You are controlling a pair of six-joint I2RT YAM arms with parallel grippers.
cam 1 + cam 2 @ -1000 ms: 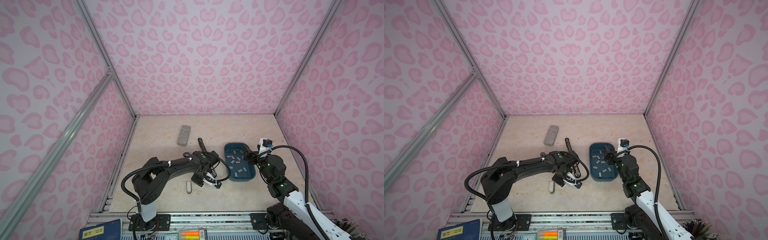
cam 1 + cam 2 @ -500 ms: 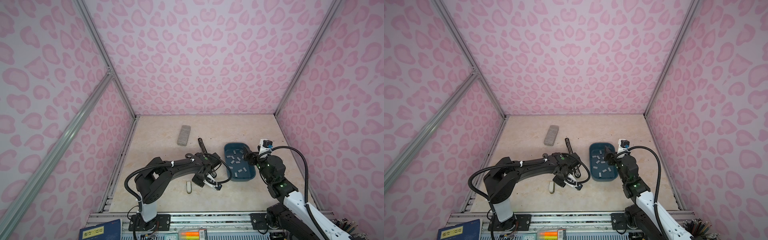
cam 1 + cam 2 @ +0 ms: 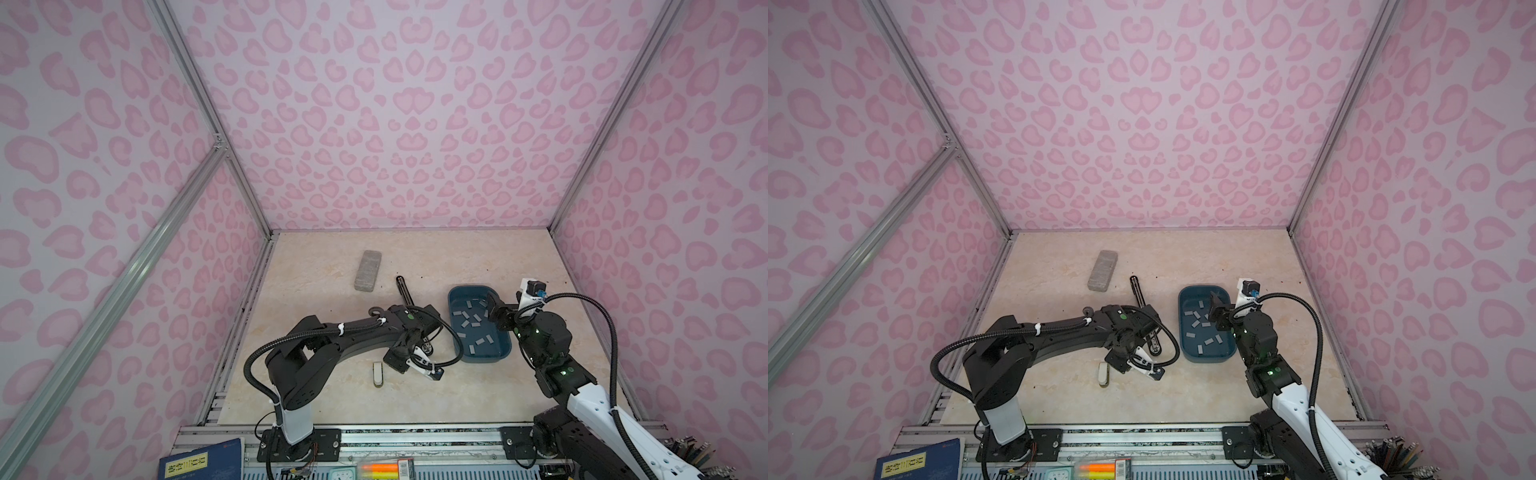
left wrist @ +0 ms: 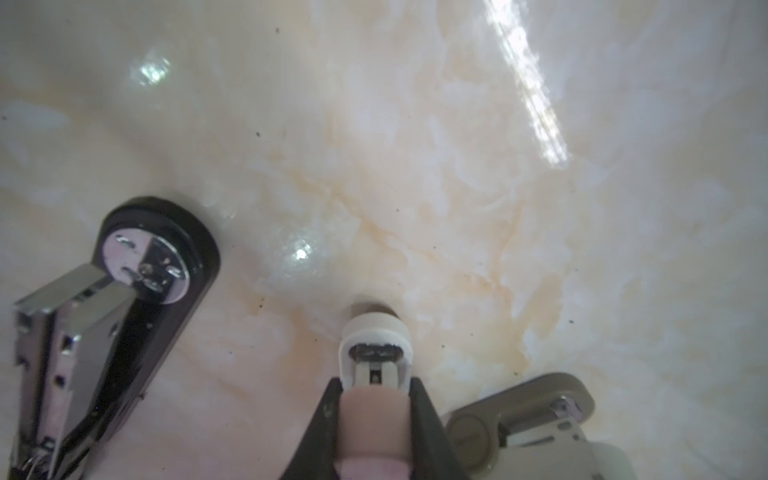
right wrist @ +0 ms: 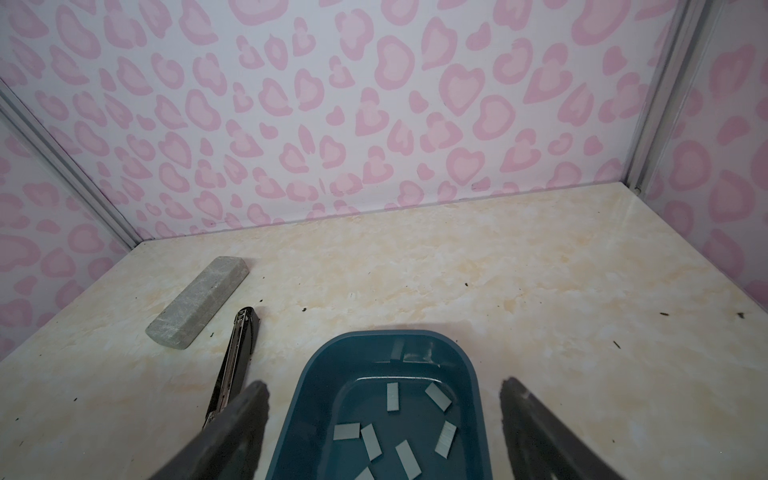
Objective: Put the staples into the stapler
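The black stapler (image 3: 405, 291) lies opened flat on the table, its near end under my left arm. In the left wrist view its base with the round metal anvil (image 4: 145, 262) is beside my left gripper (image 4: 376, 386), which is shut on a small pink piece (image 4: 372, 419) with a white, metal-lined tip. That tip points down at the table. The staples (image 3: 473, 322) lie loose in the blue tray (image 3: 469, 286). My right gripper (image 5: 384, 419) hangs open over the tray, above the staples (image 5: 392, 397), with nothing between its fingers.
A grey speckled block (image 3: 368, 270) lies at the back left, beyond the stapler (image 5: 239, 357). A small white and olive object (image 3: 377, 374) rests on the table just left of my left gripper (image 3: 395, 361). Pink patterned walls close in three sides.
My left gripper has closed from partly open to shut, and that arm has shifted only slightly. The right arm and the tray have not moved.
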